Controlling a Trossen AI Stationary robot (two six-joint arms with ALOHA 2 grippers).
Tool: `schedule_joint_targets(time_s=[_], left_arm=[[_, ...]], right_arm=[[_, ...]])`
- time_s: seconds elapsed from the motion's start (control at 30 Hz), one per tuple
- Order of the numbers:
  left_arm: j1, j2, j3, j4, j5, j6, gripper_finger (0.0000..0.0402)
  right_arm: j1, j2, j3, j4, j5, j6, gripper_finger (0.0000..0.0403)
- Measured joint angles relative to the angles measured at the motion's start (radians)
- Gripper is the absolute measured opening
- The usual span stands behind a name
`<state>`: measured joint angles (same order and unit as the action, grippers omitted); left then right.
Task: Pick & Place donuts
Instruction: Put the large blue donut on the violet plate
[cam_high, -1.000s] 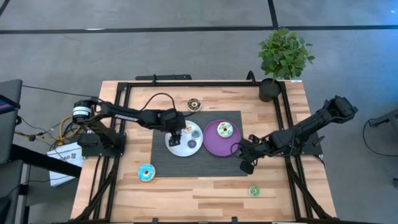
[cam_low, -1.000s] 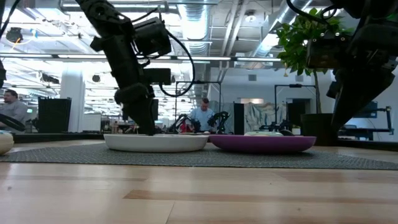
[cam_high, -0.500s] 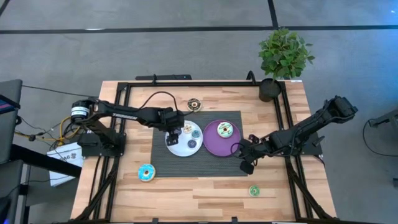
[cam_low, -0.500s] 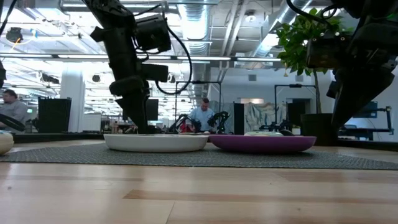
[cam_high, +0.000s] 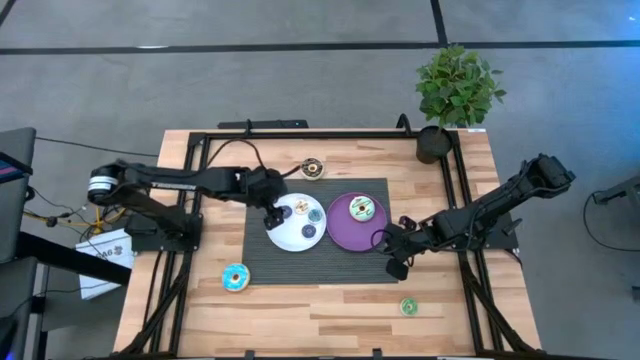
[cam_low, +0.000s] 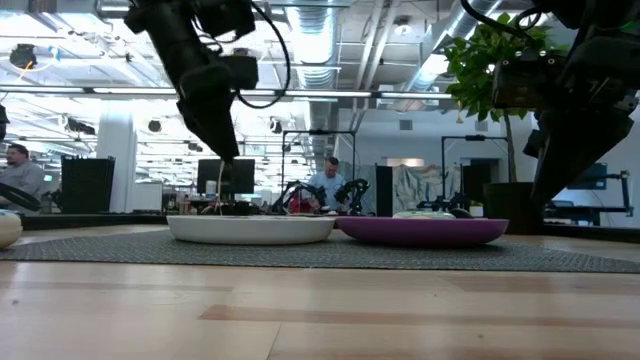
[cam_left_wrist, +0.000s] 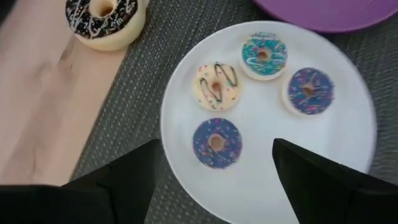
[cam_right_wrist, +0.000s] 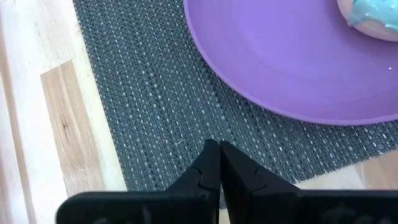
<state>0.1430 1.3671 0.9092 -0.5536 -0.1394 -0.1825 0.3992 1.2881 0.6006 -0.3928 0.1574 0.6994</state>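
White plate (cam_left_wrist: 323, 180) on the mat (cam_high: 262, 262) holds four donuts (cam_left_wrist: 216, 142); purple plate (cam_high: 340, 234) beside it holds one. Left gripper (cam_left_wrist: 211, 180) wide, empty; right gripper (cam_right_wrist: 219, 168) closed, empty.

No text, label, brand, number or sign is showing legibly in any of the views. Nothing readable is appearing on the arms, the plates, the mat, the table or the room behind it.
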Motion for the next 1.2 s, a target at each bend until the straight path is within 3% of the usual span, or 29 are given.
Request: schedule_joint_targets(time_s=[0.37, 0.7, 1.03, 1.2], left_arm=[[-0.193, -0.096, 0.000, -0.119, -0.043, -0.312, 0.0302], [-0.453, -0.150, 0.000, -0.276, -0.095, -0.804, 0.0302], [-0.671, -0.151, 0.000, -0.492, -0.027, -1.407, 0.0302], [-0.740, -0.125, 0.001, -0.579, -0.003, -1.519, 0.0302]], right_arm=[[-0.009, 0.000, 0.000, 0.045, 0.002, 0.035, 0.0001], [-0.009, 0.000, 0.000, 0.044, 0.002, 0.027, 0.0001], [-0.009, 0.000, 0.000, 0.044, 0.000, 0.027, 0.0001], [-0.009, 0.000, 0.000, 0.043, 0.000, 0.026, 0.0001]])
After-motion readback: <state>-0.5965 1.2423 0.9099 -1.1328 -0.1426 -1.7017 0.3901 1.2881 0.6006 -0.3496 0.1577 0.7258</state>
